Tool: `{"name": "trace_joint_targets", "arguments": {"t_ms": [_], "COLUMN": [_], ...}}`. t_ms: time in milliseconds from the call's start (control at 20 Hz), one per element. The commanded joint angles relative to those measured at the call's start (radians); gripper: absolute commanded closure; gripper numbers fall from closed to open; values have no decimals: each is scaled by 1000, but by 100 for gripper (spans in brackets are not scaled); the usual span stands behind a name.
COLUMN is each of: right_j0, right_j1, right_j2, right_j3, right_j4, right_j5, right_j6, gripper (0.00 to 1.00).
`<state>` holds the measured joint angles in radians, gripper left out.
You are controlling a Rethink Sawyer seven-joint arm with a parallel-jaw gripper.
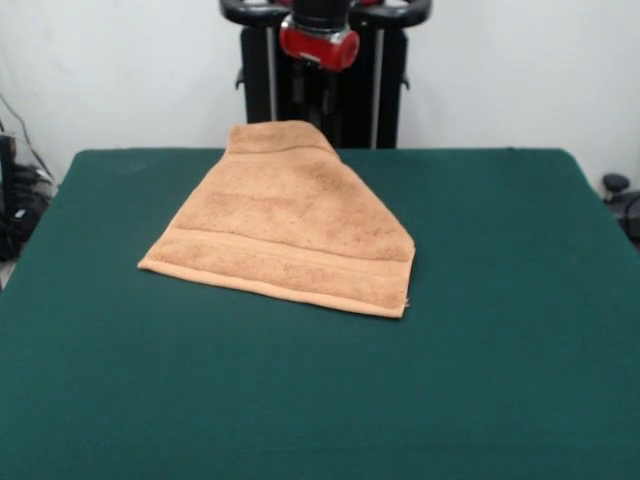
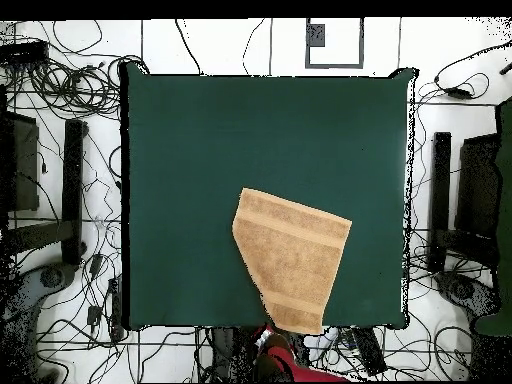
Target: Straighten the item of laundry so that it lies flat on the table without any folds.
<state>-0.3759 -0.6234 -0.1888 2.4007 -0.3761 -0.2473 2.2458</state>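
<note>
The light orange-tan towel [image 1: 285, 225] lies on the dark green table [image 1: 500, 300], left of centre and reaching the far edge by the robot. It is wide at its near hem and narrows to a short, blunt edge at the far end, its sides apparently folded in along slanted edges. A woven band runs near the near hem. In the overhead view the towel [image 2: 292, 258] reaches the table's [image 2: 200, 150] bottom edge. The red and black end of my arm, with the gripper [image 1: 317, 75], hangs drawn back just behind the towel's far end, clear of the cloth. The arm [image 2: 285, 362] also shows overhead.
The black pedestal [image 1: 385, 90] stands behind the table's far edge. Cables [image 2: 60, 80] and black stands [image 2: 72, 180] lie on the floor around the table. Wide green table surface extends right of and in front of the towel.
</note>
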Motion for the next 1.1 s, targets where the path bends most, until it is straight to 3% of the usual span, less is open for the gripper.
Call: {"name": "trace_joint_targets", "arguments": {"t_ms": [50, 450, 1100], "right_j0": [56, 88, 101], "right_j1": [-44, -42, 57], "right_j2": [134, 164, 189], "right_j3": [-176, -249, -378], "right_j4": [91, 94, 106], "right_j5": [103, 167, 154], "right_j6": [90, 52, 75], "gripper": [0, 0, 0]}}
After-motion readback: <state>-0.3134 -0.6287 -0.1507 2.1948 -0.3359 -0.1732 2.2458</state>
